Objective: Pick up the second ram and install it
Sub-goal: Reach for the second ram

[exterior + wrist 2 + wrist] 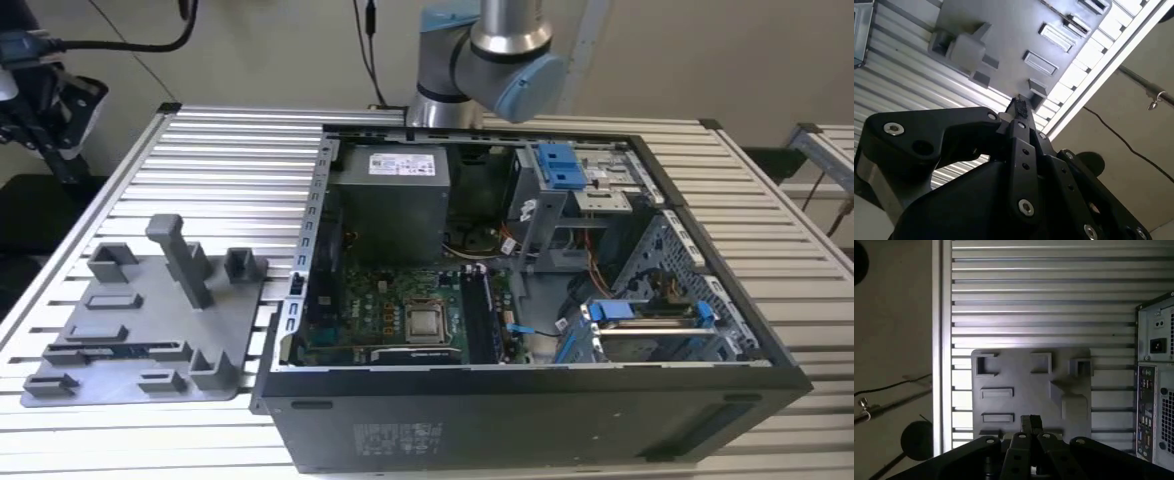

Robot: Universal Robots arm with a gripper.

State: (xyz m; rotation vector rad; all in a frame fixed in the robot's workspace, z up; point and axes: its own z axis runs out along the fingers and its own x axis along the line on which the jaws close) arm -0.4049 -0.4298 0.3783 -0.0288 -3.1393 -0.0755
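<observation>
I see the second ram (120, 350) as a long, thin dark strip with a small bluish patch near its middle. It lies flat in a low slot of the grey tray (158, 322), at about eight o'clock in the exterior view. The tray's tall post (180, 258) stands at one o'clock from it, with shorter blocks around it.

In both wrist views my end effector (1030, 423) (1017, 106) hangs above that tray, well apart from it. Its fingers are pressed together and I see nothing between them. The ram sits on the tray below it, untouched.

For room, the tray's near corner comes close to the desk (227, 150) edge at seven o'clock from the ram. Bare slatted desk runs from the tray toward twelve o'clock. At three o'clock from the tray, the open computer case (534, 410) stands just beside the tray's edge, its wall rising above the tray's floor. The arm (487, 60) comes in at twelve o'clock, behind the case. More slatted desk shows past the case at three o'clock.
</observation>
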